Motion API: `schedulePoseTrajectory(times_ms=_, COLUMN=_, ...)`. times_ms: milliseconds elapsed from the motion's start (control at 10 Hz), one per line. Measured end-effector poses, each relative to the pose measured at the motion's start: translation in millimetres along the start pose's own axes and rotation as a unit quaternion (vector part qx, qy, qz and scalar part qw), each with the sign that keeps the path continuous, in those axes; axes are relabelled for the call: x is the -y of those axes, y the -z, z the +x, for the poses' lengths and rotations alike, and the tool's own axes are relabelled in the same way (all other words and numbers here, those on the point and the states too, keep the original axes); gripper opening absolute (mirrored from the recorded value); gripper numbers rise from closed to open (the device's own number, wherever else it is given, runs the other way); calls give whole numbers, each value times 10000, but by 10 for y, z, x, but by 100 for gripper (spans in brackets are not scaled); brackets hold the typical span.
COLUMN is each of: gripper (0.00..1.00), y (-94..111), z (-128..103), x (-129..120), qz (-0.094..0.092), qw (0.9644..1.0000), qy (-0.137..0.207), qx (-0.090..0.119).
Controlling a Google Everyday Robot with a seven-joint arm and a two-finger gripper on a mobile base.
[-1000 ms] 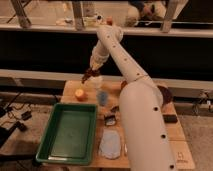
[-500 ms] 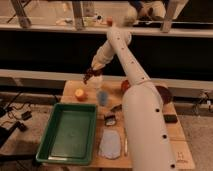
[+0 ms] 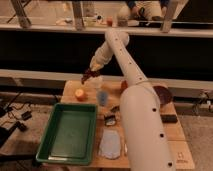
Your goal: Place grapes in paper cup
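Note:
My gripper (image 3: 88,76) hangs over the far left part of the wooden table (image 3: 170,135), shut on the grapes (image 3: 85,78), a small dark reddish bunch at its tip. The paper cup (image 3: 98,82), pale and small, stands just below and to the right of the gripper, partly hidden by it. The grapes are held above the table, beside the cup's rim and to its left.
An orange-yellow fruit (image 3: 80,94) and a light blue cup (image 3: 102,97) stand just in front of the paper cup. A green tray (image 3: 70,132) fills the near left. A grey-blue cloth (image 3: 110,144), a small dark object (image 3: 110,120) and a dark purple-red bowl (image 3: 163,94) lie to the right.
The arm has held nearly still, and the gripper with the dark bunch has only turned slightly.

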Motion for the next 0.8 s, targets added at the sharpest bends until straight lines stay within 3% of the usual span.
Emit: schedulePoseTrajectory(times_ms=800, gripper=10, y=-201, z=45, x=-149, qz=-211, qw=9997, qy=-66, qx=92)
